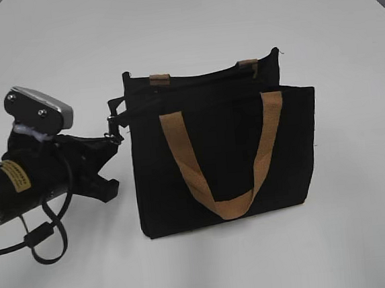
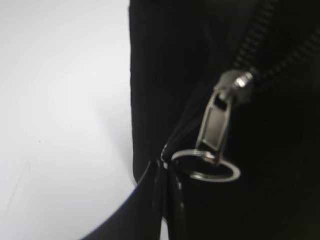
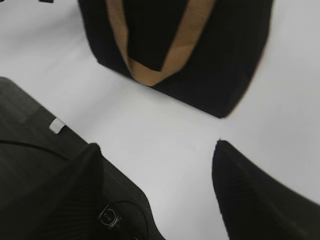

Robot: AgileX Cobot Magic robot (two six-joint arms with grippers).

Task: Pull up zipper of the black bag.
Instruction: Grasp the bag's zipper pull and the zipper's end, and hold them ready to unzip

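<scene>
The black bag (image 1: 227, 154) lies flat on the white table, with its tan handle (image 1: 228, 205) lying over the front panel. The zipper (image 1: 194, 88) runs along its top rim. In the left wrist view the zipper teeth (image 2: 272, 52) lead to the silvery pull (image 2: 215, 120), which carries a ring (image 2: 207, 166). My left gripper (image 2: 167, 167) is shut on the ring's edge, at the bag's upper left corner (image 1: 114, 132). My right gripper (image 3: 157, 150) is open and empty above the table in front of the bag (image 3: 220, 60). It is out of the exterior view.
The left arm with its camera block (image 1: 38, 110) and a looping cable (image 1: 48, 231) lies at the table's left. A dark surface (image 3: 30, 150) shows beyond the table edge in the right wrist view.
</scene>
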